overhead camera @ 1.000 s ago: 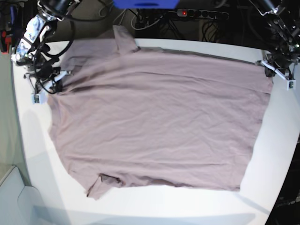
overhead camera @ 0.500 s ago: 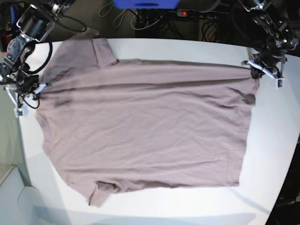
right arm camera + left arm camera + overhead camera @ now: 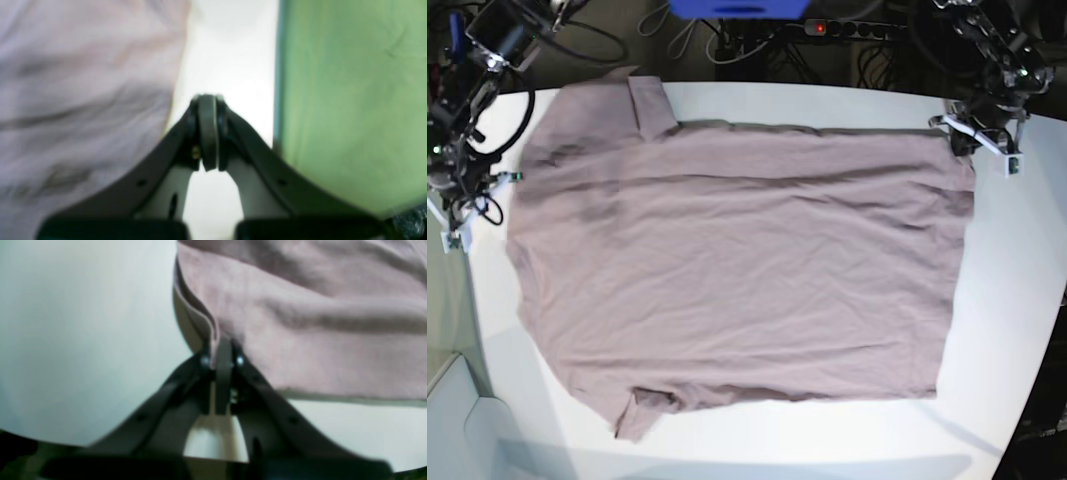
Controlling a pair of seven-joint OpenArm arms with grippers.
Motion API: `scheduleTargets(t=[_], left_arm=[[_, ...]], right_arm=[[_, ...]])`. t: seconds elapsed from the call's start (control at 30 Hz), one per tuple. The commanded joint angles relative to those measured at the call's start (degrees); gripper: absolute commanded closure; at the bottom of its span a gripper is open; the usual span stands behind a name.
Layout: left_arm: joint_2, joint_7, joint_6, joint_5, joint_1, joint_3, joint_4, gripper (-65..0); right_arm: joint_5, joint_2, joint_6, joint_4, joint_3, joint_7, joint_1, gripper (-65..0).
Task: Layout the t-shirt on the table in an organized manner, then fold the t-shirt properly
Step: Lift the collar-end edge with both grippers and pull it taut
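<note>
While your left gripper (image 3: 221, 355) sits at the centre of the left wrist view, its jaws are pressed together on a hem corner of the dusty mauve short-sleeved cotton t-shirt (image 3: 317, 323), which fills the upper right of that frame. The pinched edge rises off the smooth white matte table (image 3: 83, 340), most likely so you can tug that corner taut and square the hem.

Turning to the right wrist view, your right gripper (image 3: 206, 110) stands mid-frame with its jaws pressed together. The cloth fills the left half just beside them, but no fabric shows between the tips, so you appear to hold nothing there. Bare white tabletop lies behind the tips and a green surface (image 3: 350, 100) fills the right side.

Seen from the base view, the shirt lies nearly flat across the middle of the table, back up, collar end at the left of the frame and hem at the right. One sleeve points to the upper left, the other to the lower left. Your left gripper is at the upper right corner, your right gripper at the left edge. Judging by this, layout is almost finished and folding not yet begun.
</note>
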Motion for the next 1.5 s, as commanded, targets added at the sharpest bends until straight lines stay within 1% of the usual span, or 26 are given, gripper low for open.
scheduleTargets(t=[0.0, 0.03, 0.07, 0.13, 0.2, 0.23, 0.37, 0.4, 0.47, 0.73, 0.9, 1.2, 1.3, 1.33, 1.4, 1.43, 1.47], left_arm=[[-0.3, 2.7, 0.2, 2.3, 0.6, -0.1, 0.1, -0.3], [-0.3, 2.7, 0.2, 2.4, 0.5, 0.0, 0.1, -0.3], [-0.2, 2.7, 0.2, 2.5, 0.2, 0.1, 0.1, -0.3], [-0.2, 2.7, 0.2, 2.3, 0.2, 0.1, 0.2, -0.3], [-0.2, 2.7, 0.2, 2.3, 0.1, 0.1, 0.2, -0.3], [-0.2, 2.7, 0.2, 2.3, 0.1, 0.1, 0.2, -0.3], [-0.3, 2.7, 0.2, 2.3, 0.1, 0.2, 0.2, -0.3], [-0.3, 2.7, 0.2, 2.3, 0.1, 0.2, 0.2, -0.3], [-0.3, 2.7, 0.2, 2.3, 0.1, 0.2, 0.2, -0.3], [-0.3, 2.7, 0.2, 2.3, 0.1, 0.2, 0.2, -0.3], [-0.3, 2.7, 0.2, 2.3, 0.1, 0.1, 0.2, -0.3], [-0.3, 2.7, 0.2, 2.3, 0.2, 0.1, 0.2, -0.3], [-0.3, 2.7, 0.2, 2.3, 0.1, 0.1, 0.2, -0.3], [-0.3, 2.7, 0.2, 2.3, 0.1, 0.1, 0.2, -0.3], [-0.3, 2.7, 0.2, 2.3, 0.1, 0.1, 0.2, -0.3], [-0.3, 2.7, 0.2, 2.3, 0.1, 0.1, 0.2, -0.3], [-0.3, 2.7, 0.2, 2.3, 0.1, 0.1, 0.2, -0.3]], right_arm=[[0.6, -1.0, 0.1, 4.2, 0.1, -0.8, -1.3, 0.0], [0.6, -3.0, 0.1, 7.6, 0.1, -2.5, -2.8, 0.0], [0.6, -5.0, 0.1, 10.4, 0.1, -3.7, -4.3, -1.4], [0.6, -8.2, 0.1, 14.1, 0.1, -5.2, -7.1, -5.7], [0.6, -11.4, 0.1, 15.5, 0.4, -5.3, -9.8, -10.8], [0.6, -12.4, 0.1, 15.5, 0.2, -5.3, -10.8, -13.4], [0.7, -13.1, 0.1, 15.2, 0.1, -5.0, -13.3, -26.1], [0.7, -13.1, 0.1, 14.8, 0.1, -5.0, -13.3, -28.4], [0.7, -12.9, 0.1, 13.7, 0.1, -5.0, -13.3, -30.6], [0.7, -13.1, 0.1, 8.6, 0.2, -5.0, -14.1, -30.8], [0.7, -14.3, 0.1, 8.2, 0.1, -5.0, -14.5, -30.9], [0.7, -14.5, 0.1, 7.8, 0.1, -4.9, -16.1, -30.6], [0.7, -14.5, 0.1, 5.2, 0.1, -4.8, -15.9, -30.1], [0.7, -14.4, 0.1, 4.2, 0.1, -4.8, -15.7, -28.8], [0.7, -14.3, 0.1, 2.5, 0.1, -4.7, -15.7, -23.1], [0.7, -14.3, 0.1, 2.0, 0.1, -4.3, -15.7, -18.9], [0.7, -14.3, 0.1, 1.8, 0.1, -3.4, -15.8, -13.2]])
